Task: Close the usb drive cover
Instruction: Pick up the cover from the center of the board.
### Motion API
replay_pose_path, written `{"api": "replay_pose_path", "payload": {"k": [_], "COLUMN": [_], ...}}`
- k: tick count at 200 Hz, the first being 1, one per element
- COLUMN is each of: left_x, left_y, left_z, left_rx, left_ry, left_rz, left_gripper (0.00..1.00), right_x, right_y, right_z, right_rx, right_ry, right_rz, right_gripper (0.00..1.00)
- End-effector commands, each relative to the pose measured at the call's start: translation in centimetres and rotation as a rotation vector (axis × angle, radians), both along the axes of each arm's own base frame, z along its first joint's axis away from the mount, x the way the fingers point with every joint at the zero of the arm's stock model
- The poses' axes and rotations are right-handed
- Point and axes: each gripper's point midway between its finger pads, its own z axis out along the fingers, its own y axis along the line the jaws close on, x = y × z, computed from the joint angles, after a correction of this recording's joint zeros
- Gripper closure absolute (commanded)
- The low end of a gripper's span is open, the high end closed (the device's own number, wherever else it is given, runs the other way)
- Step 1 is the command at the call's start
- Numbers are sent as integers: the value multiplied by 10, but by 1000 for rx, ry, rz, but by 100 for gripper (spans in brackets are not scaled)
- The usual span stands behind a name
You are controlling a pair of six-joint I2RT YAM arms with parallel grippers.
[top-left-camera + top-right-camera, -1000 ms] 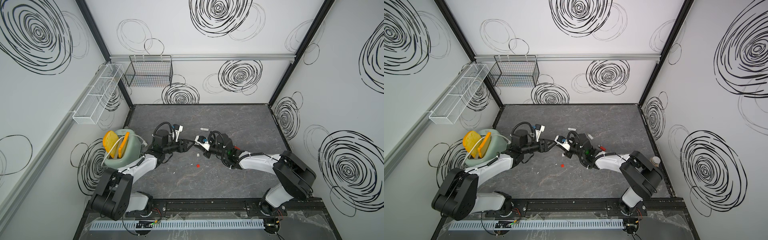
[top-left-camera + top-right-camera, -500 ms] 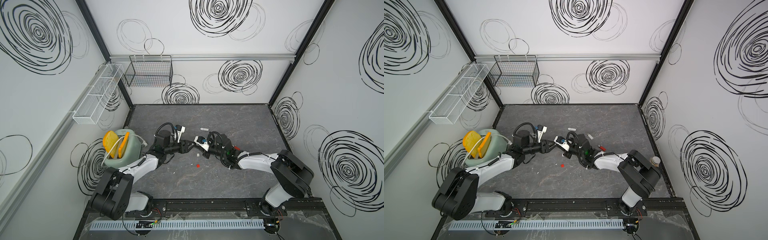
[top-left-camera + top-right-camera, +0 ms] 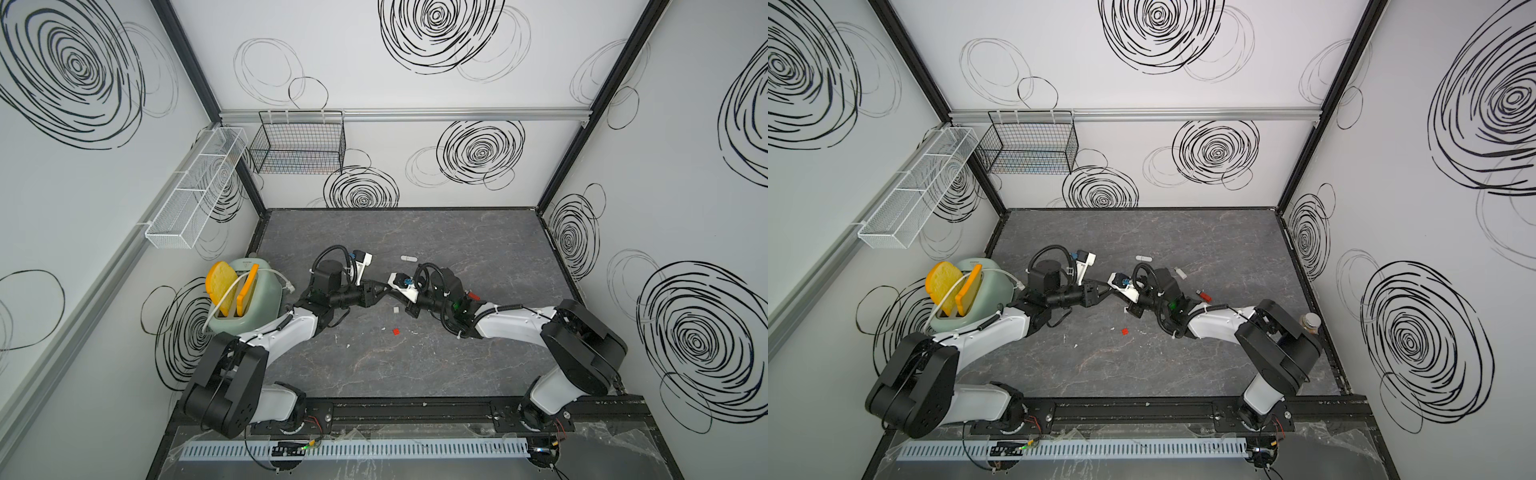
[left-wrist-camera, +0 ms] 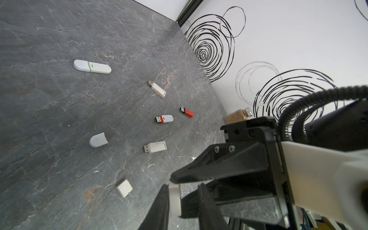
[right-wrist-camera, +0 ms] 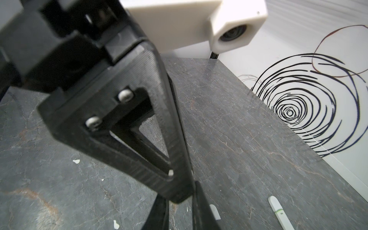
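Observation:
My two grippers meet above the middle of the table; in a top view the left gripper (image 3: 380, 288) faces the right gripper (image 3: 390, 287). In the left wrist view a small white usb piece (image 4: 174, 201) hangs between the right gripper's fingers (image 4: 209, 169), which are shut on its ends. Whether it is a drive body or a cover I cannot tell. My left gripper (image 4: 184, 187) stands around this piece: one finger lies against it, a gap remains at the other. In the right wrist view the left gripper's finger (image 5: 139, 159) hides what the right gripper (image 5: 179, 191) holds.
On the table lie a capped white drive (image 4: 92, 66), several uncapped drives such as a white one (image 4: 155, 147) and a red one (image 4: 186, 112), a rounded white cap (image 4: 98, 140) and a square white cap (image 4: 124, 188). A green toaster (image 3: 245, 291) stands left, a jar (image 3: 1310, 322) right.
My left arm has moved only a little to the right, its tips already at the right gripper, and its jaws have narrowed around the white piece. The right gripper has barely moved and stays shut.

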Motion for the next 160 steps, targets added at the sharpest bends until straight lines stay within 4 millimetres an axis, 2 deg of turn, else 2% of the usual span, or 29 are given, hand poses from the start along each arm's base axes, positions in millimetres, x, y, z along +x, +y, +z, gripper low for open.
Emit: {"api": "replay_pose_path", "payload": {"k": [1,52,55,73,93,111,131,160], "left_x": [-5,-4,-4,-2,3,7,14,18], "left_y": [-12,-13,-14,-12,-7,-3,5,9], "left_z": [10,10,10,11,11,8,8,5], "left_rx": [-27,-24,-24,-18,-6,19,46,78], "left_ry": [-21,-20,-20,-21,-27,-34,-39,-57], "left_rz": [-63,-66,-67,-60,-33,-7,34,51], "left_gripper": [79,95,100,100,100,100,100,100], "right_x": [0,-3,-2,-1,-3,-3,1,12], "right_y": [11,9,9,8,4,-2,-16,-41], "right_z": [22,19,19,15,14,7,2,-2], "right_rx": [44,36,35,13,14,-10,-20,-42], "right_ry": [-51,-60,-62,-50,-43,-12,52,120], "right_rz": [32,40,41,33,28,14,-34,-129], "right_gripper": [89,89,89,88,82,71,61,53]}}
